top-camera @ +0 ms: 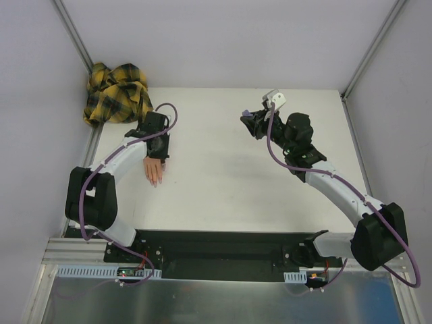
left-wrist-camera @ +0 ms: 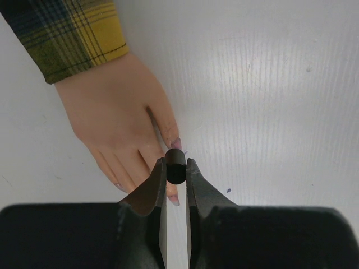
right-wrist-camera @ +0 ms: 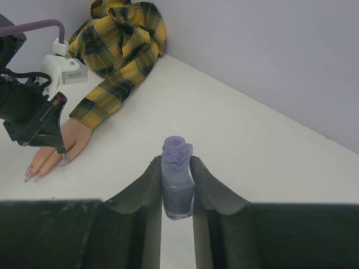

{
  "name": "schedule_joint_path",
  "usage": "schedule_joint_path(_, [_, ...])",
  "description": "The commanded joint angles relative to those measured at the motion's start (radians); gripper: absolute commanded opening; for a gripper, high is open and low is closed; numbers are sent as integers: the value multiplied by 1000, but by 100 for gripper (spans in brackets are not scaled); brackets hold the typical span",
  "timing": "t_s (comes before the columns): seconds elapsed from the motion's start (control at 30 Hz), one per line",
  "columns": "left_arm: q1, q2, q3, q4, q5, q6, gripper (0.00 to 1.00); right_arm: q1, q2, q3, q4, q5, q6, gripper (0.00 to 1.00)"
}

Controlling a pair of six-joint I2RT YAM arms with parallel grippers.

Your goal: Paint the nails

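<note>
Two grips carry the risk here. On the left, the left gripper (left-wrist-camera: 176, 162) is clamped on a black cap (left-wrist-camera: 175, 174) directly over the fingers of the fake hand (left-wrist-camera: 118, 112). The hand lies flat on the table (top-camera: 223, 175) at its left side, well apart from the other arm. The brush under the cap is hidden, so I cannot tell whether it touches a nail.

If the tip comes down slightly off target, polish would likely go onto the skin or the table rather than the nails (left-wrist-camera: 175, 143). Small purple flecks (left-wrist-camera: 228, 190) beside the fingers suggest that happens easily. The hand looks loose on the table, so a sideways push from the brush could slide it.

Further right, the right gripper (right-wrist-camera: 176, 162) is closed on the purple bottle (right-wrist-camera: 178, 193), which stands upright with its neck uncapped. Any tilt of that wrist could spill the polish, and a weak squeeze could let the bottle slip.

The plaid sleeve (left-wrist-camera: 73, 33) trails from a heap in the far-left corner. From its cuff the hand's long axis runs far to near, leaning a little rightward, palm down. The fingers, and so the nails, point toward the near edge.
</note>
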State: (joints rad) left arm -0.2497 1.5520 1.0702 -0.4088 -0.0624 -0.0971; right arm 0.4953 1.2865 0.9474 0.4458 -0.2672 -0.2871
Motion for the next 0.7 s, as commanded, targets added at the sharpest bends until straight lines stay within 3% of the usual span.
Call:
schedule_joint_path(0.0, [-2, 10, 43, -15, -24, 19, 0, 2, -1, 24, 85, -21, 14, 0])
schedule_joint_path(0.47, [-3, -27, -24, -13, -14, 7, 0, 2, -3, 25, 85, -26, 17, 0])
schedule_joint_path(0.67, [0, 19, 31, -16, -8, 17, 0, 3, 2, 25, 85, -23, 16, 0])
